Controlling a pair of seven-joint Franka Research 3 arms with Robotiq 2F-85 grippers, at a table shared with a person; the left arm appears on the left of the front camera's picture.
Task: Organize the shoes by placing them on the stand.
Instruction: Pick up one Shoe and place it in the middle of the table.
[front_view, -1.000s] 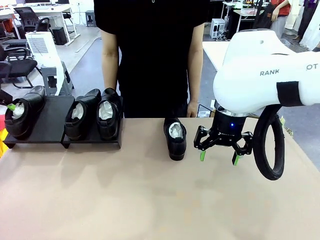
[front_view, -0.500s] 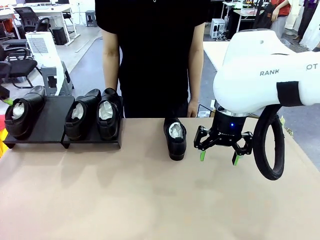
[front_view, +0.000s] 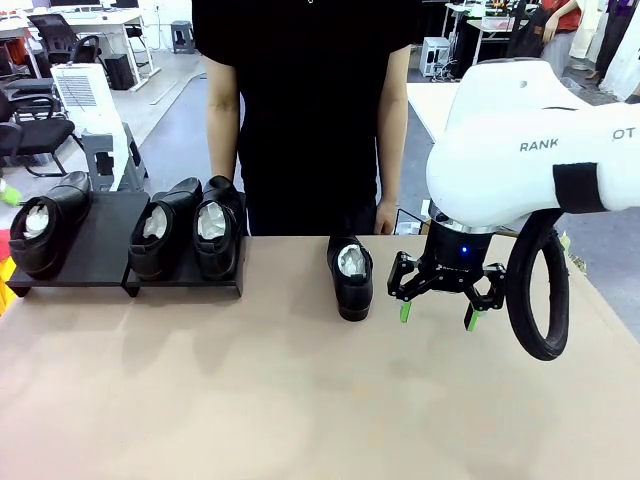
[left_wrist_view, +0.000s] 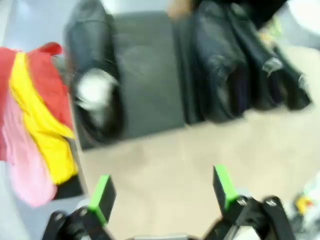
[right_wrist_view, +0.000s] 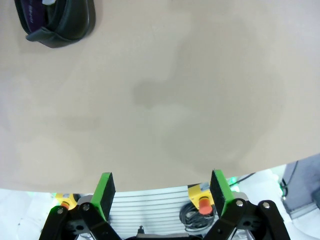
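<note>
While three of the shoes sat on the stand (front_view: 105, 240), a fourth shoe (front_view: 350, 277) lay apart on the tan table (front_view: 300, 400), near the table's far edge and just at 9 o'clock of the right gripper (front_view: 438, 315). That loose shoe pointed its heel toward the robot's side, white paper showing in its opening. On the stand, one shoe (front_view: 45, 232) occupied the left section at its 9 o'clock side, leaving bare black platform beside it, and a pair (front_view: 188, 238) stood touching side by side on the right section, each stuffed with white paper.

From the left wrist view, blurred, the stand (left_wrist_view: 147, 75) lay at 12 o'clock beyond the left gripper (left_wrist_view: 162, 195), with the single shoe (left_wrist_view: 95, 95) at 11 o'clock and the pair (left_wrist_view: 235, 75) at 1 o'clock. The left gripper's green pads stood wide apart over bare tabletop, grasping nothing. Red, yellow and pink cloth (left_wrist_view: 30, 125) showed at 9 o'clock, off the table's edge.

The right gripper hung from the white right arm (front_view: 530, 140), its fingers spread and empty, apart from the loose shoe. In the right wrist view the released gripper (right_wrist_view: 162, 192) looked down on bare table, with the shoe (right_wrist_view: 55, 20) at 11 o'clock, well clear of the pads.

A person (front_view: 305, 110) in black stood at 12 o'clock behind the table, one hand (front_view: 384, 217) hanging just beyond the loose shoe.
</note>
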